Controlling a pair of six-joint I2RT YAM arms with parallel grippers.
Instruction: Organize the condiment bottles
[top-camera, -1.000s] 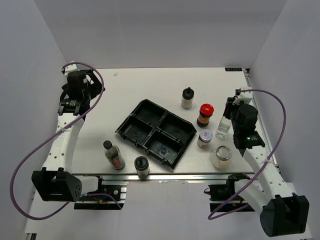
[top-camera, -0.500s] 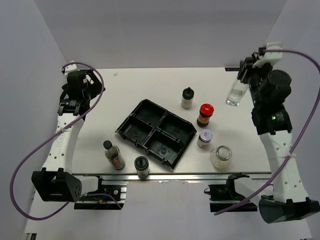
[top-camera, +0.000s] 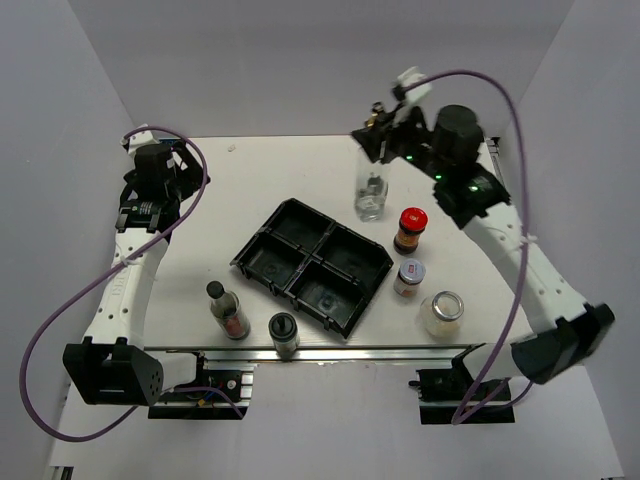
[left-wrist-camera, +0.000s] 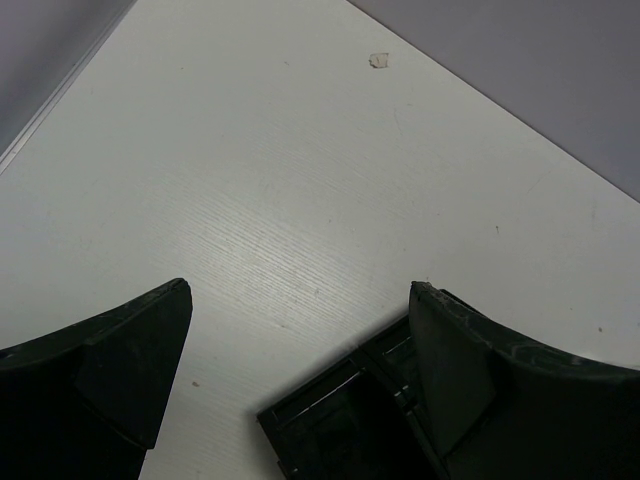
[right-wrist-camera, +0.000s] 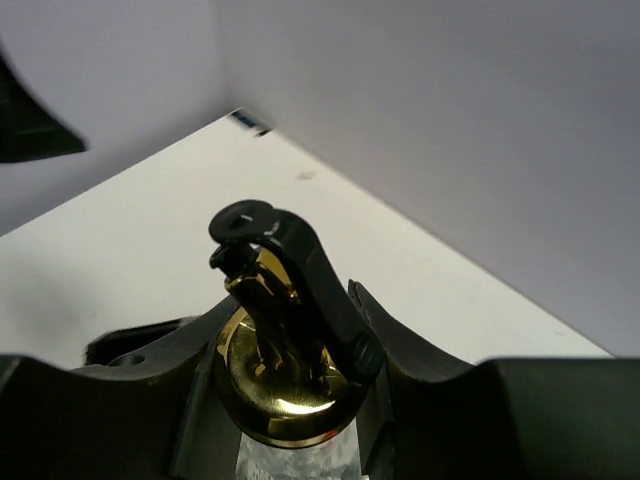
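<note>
No legible text; print on the silver-lidded jar (top-camera: 411, 270) too small.

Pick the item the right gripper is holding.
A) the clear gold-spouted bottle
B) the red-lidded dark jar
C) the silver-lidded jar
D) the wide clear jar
A: the right gripper is shut around the gold top of the clear gold-spouted bottle, as the right wrist view shows close up.

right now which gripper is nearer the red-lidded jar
Right. The right gripper, holding the clear gold-spouted bottle, hangs just behind the red-lidded dark jar; the left gripper sits far left.
</note>
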